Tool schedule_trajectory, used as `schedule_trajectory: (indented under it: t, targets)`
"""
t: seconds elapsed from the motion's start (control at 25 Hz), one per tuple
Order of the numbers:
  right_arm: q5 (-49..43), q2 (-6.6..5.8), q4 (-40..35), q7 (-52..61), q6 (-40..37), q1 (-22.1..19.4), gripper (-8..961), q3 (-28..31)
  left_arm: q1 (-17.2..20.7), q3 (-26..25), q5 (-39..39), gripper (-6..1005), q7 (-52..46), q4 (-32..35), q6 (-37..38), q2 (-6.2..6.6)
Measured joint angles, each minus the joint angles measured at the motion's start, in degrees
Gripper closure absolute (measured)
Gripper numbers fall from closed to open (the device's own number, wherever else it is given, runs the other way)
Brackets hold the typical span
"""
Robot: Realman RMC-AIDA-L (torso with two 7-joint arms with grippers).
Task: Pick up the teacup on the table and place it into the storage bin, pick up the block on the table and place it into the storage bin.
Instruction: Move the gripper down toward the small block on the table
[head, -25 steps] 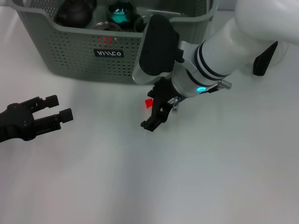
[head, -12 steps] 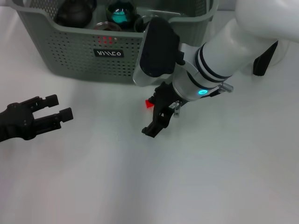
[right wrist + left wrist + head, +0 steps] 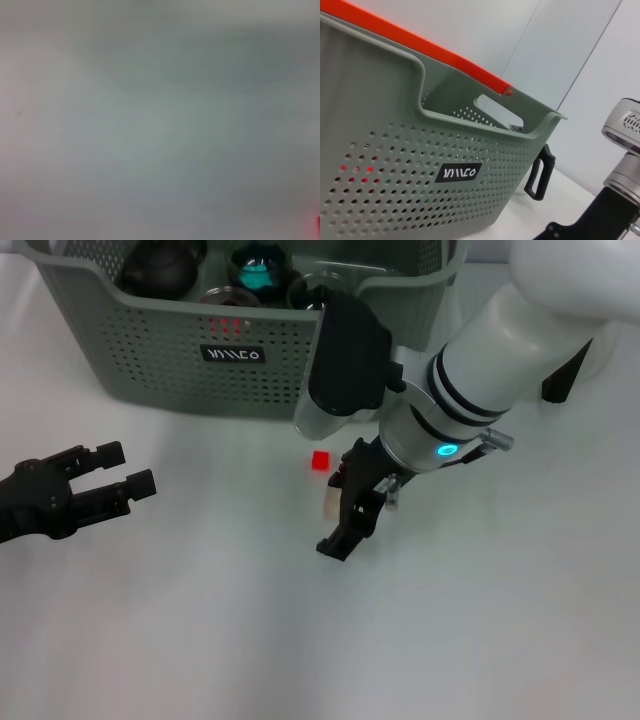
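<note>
Storage bin [image 3: 170,360], grey-green, perforated, black label, stands at the far side of the white counter [image 3: 480,640]; dark rounded items and a teal-glinting one lie inside, teacup not told apart among them. Block [image 3: 320,461], small and red, sits on the counter just in front of the bin, apart from the right gripper [image 3: 350,515], which is low over the counter beside it; its fingers are open. Left gripper [image 3: 118,478] rests at the near left, fingers spread, empty.

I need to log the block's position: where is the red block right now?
In the head view the red block lies on the white table, just in front of the storage bin and beside the right pincer, untouched.
</note>
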Motion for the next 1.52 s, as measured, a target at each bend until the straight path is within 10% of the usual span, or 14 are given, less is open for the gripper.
schedule_trajectory:
  t: [0.76, 1.08, 1.52]
  targets:
    - [-0.3, -0.13, -1.1, 0.2, -1.5, -0.7, 54, 0.3, 0.2, -0.2, 0.2, 175, 0.0, 0.0, 0.0, 0.00]
    - [-0.4, -0.03, -0.9, 0.4, -0.4, -0.9, 376, 0.1, 0.1, -0.2, 0.3, 174, 0.0, 0.0, 0.0, 0.00]
    - [-0.5, -0.09, -1.2, 0.4, -0.2, -0.9, 380, 0.0, 0.2, -0.3, 0.3, 175, 0.0, 0.0, 0.0, 0.00]
